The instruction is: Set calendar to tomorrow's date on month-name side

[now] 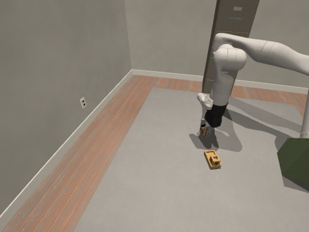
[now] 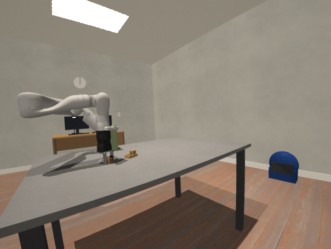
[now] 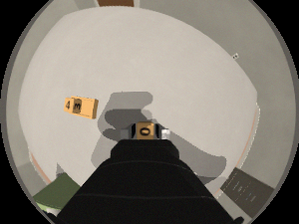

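Beside the tray (image 1: 207,154), the gripper (image 1: 204,131) spreads wide, apparently freeing a cube (image 3: 145,130); it may topple.

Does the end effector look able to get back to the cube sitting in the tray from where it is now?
Probably yes. The end effector stands open around the other cube on the table, near the tray; nothing lies between them, and the tray cube is uncovered.
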Tool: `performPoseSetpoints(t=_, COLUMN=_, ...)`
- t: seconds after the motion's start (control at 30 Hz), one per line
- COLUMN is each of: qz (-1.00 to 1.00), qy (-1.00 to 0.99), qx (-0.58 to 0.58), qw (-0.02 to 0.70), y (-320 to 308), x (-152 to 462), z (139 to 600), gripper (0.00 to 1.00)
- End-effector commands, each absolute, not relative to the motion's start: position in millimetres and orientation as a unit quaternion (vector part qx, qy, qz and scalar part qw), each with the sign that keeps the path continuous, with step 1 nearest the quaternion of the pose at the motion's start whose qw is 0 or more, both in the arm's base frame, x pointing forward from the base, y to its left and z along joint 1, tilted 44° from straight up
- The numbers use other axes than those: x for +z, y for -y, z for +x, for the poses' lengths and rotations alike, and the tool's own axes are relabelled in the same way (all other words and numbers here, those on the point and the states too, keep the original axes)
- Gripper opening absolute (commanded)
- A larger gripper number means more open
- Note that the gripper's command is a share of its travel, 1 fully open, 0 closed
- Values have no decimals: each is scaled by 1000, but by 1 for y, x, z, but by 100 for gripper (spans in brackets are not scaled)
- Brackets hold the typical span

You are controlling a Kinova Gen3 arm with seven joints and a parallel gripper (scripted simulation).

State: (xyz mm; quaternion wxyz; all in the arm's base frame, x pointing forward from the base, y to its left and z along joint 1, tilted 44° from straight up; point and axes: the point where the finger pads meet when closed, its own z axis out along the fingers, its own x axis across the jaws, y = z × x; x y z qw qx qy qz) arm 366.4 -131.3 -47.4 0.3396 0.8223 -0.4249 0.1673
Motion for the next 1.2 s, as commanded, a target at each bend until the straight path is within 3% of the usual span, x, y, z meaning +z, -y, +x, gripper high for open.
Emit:
performPoseSetpoints(t=0.0, qz=822, qy=425, qx=168, qw=339, y=131, x=-47, z=367, gripper=87)
performPoseSetpoints(t=0.47, qz=822, qy=425, qx=168, qw=339, y=127, x=-43, z=367, gripper=87)
performPoseSetpoints(t=1.17, qz=822, qy=425, qx=168, qw=339, y=70, x=15, z=368, gripper=87)
